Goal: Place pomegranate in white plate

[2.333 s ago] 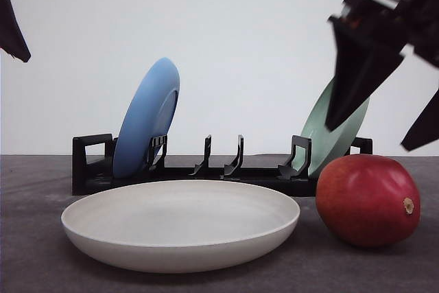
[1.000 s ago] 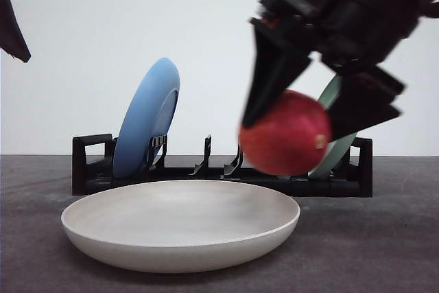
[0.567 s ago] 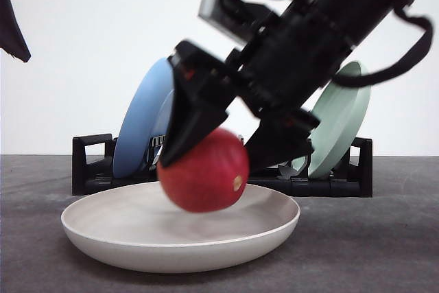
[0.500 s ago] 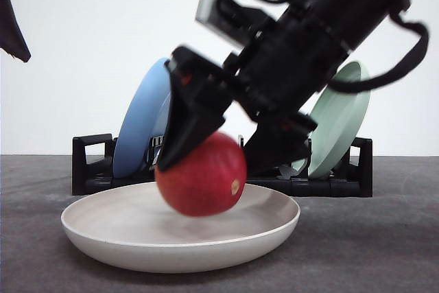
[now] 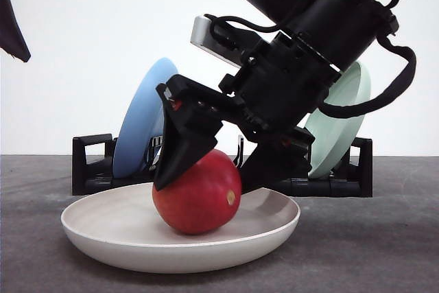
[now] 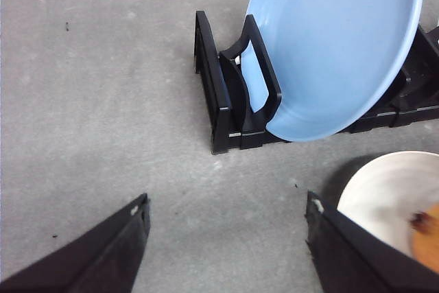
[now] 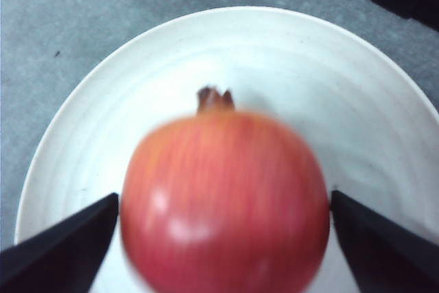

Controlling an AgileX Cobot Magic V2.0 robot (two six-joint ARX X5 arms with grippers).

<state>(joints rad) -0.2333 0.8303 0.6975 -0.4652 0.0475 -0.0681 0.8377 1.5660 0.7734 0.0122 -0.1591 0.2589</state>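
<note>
While the left gripper [image 6: 226, 238] hung spread and empty above bare table [image 5: 41, 259] beside the black rack [image 5: 92, 166], the fruit had reached its target. In the front view the pomegranate [image 5: 197, 193] sat low inside the white plate [image 5: 103, 221], apparently resting on the plate's floor, though contact was hard to confirm. The right gripper [image 5: 206, 173] pinched it from both sides, so release and retreat seemed to be what was left. The blue plate [image 5: 140, 118] and pale green plate [image 5: 339, 118] stood in the rack close behind, so straight up looked like the clearest way out.
</note>
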